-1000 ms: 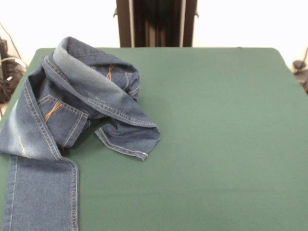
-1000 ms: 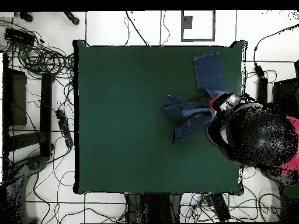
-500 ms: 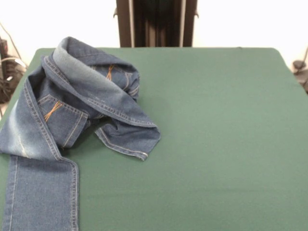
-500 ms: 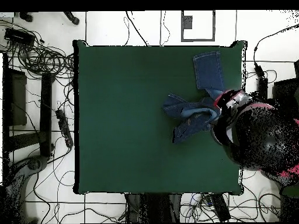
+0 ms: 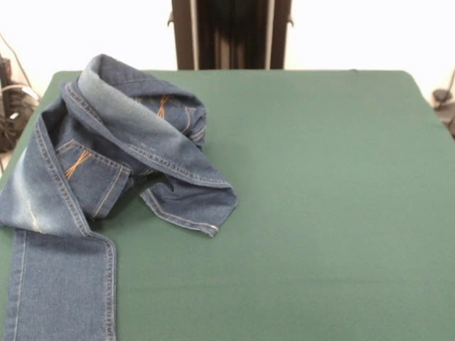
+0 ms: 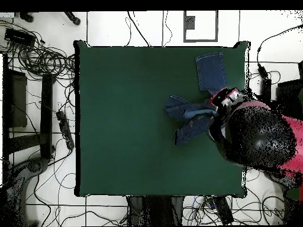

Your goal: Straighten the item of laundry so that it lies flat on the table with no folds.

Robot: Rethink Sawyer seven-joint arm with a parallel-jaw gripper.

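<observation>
Lying crumpled at the 9 o'clock side of the dark green felt desk [image 5: 320, 213], blue denim jeans [image 5: 106, 170] stay folded over themselves; end effector state: can't tell, arm's bulk hides it overhead.

Jeans [image 5: 106, 177] leg cut off by front view's lower-left edge, overhead the arm [image 6: 257, 139] hides the jeans' part at the desk [image 6: 130, 118] edge, jaws not discernible under the arm, desk near corners cropped in front view
</observation>
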